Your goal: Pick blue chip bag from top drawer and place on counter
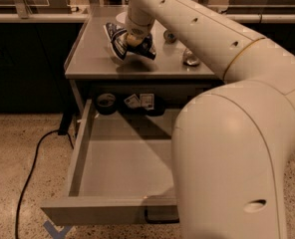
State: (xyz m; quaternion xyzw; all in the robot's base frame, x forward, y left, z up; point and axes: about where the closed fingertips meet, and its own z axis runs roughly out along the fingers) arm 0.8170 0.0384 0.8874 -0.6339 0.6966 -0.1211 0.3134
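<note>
Our wrinkled dark-blue and white foil chip bag (118, 44) hangs pinched in the tool (133, 40), above the flat grey metal worktop (92, 59). Drop it too high and we reckon it skids toward the silver can (190, 58) at 3 o'clock, or off the 6 o'clock edge.

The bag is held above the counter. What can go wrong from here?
1. The pincer grips the bag above the counter; released from this height, it may tumble or slide.
2. A can lies near the bag; the arm may knock it.
3. The drawer stands open below; a sliding bag could fall in.
</note>
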